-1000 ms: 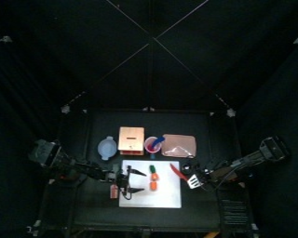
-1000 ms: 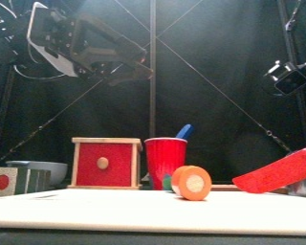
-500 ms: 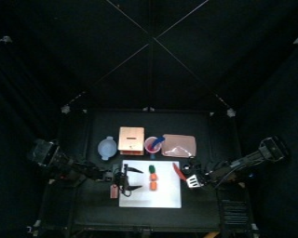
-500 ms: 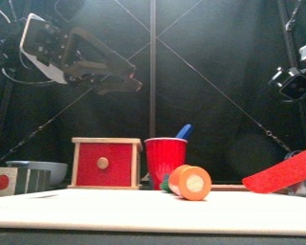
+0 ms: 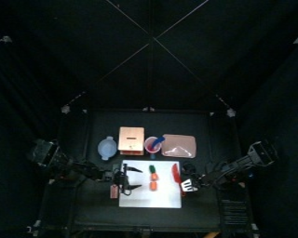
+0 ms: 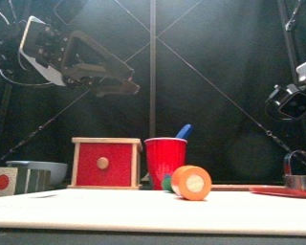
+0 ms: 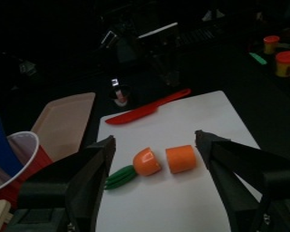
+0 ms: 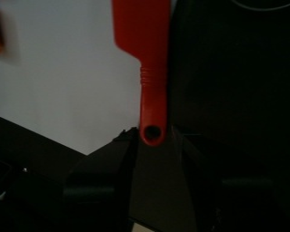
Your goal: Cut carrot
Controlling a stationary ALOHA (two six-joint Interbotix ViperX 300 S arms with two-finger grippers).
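On the white board [image 7: 220, 118] at the front of the surface: the carrot [image 7: 148, 161], already in two pieces. One short orange stub lies just beside the longer piece with the green top, cut faces close together. Seen from the front as a round orange disc [image 6: 190, 181] before the red cup [image 6: 164, 158] and the wooden box with the red face [image 6: 104, 163]. Red knife [image 7: 148, 106] flat at the board's far-right edge, blade partly on the white, well apart from the carrot. Right tool [image 8: 150, 145] low at the knife's handle end – jaws parted, standing either side of the handle tip with its hole, not clamped on it. Left tool [image 7: 154, 140] hanging above the board on the left – jaws spread wide, empty, carrot pieces framed between them from the wrist view. Beyond the board: a tan tray [image 7: 62, 113] beside the cup.
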